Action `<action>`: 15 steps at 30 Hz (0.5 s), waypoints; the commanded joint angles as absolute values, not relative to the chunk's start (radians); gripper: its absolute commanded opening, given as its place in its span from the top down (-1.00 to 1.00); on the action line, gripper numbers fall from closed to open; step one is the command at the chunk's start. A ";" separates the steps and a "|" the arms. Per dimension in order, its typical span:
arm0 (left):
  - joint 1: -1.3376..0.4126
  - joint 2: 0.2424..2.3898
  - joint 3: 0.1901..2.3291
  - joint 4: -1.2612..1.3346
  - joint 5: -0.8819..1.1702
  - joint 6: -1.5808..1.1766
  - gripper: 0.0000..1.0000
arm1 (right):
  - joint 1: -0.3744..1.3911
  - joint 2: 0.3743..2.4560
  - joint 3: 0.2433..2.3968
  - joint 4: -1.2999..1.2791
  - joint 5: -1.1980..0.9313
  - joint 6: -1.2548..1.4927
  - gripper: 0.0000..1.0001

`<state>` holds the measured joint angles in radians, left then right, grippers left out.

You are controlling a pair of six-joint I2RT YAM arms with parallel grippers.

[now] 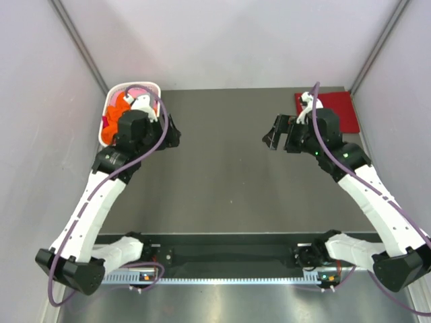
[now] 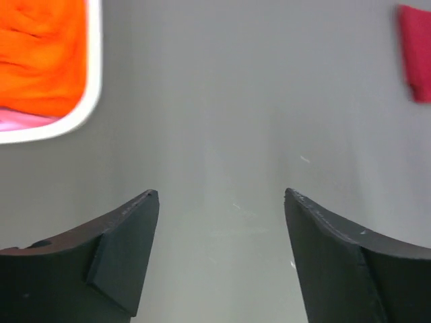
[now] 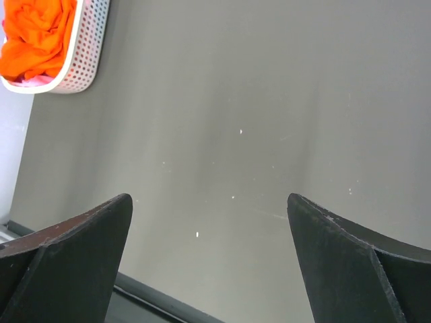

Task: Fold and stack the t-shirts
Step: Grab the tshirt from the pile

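A: Where are the t-shirts at this moment?

B: Three of them, orange, pink and crimson, are in the white lattice basket, which stands at the far left corner of the table. The orange t-shirt lies crumpled in it. Of the pink t-shirt a broad part shows, at the basket's far end beside the orange one. The dark red t-shirt lies flat, as a rectangle, at the far right of the table, well apart from the basket.

A: And the two grippers?

B: The left gripper has its jaws spread wide and holds nothing. It hangs over bare table just beside the basket and points toward the middle. The right gripper is spread wide too and holds nothing. It is over bare table near the dark red t-shirt and points toward the left one. The right arm hides the near left part of that shirt from the top camera.
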<state>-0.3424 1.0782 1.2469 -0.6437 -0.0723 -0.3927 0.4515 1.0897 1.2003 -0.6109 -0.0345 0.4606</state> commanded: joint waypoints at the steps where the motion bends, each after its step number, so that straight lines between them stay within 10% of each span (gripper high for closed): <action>1: -0.330 1.170 1.259 -0.546 -0.268 -0.382 -0.58 | 0.465 1.072 1.210 -0.531 -0.034 0.482 -0.99; 15: 0.139 1.701 1.578 -0.563 -0.226 -0.371 -0.43 | 0.465 1.068 1.161 -0.370 -0.207 0.477 -0.99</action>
<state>0.1238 1.6203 1.5032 -0.6064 -0.2916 -0.3553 0.4515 1.0847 1.1812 -0.4839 -0.1417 0.4656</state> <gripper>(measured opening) 0.721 0.995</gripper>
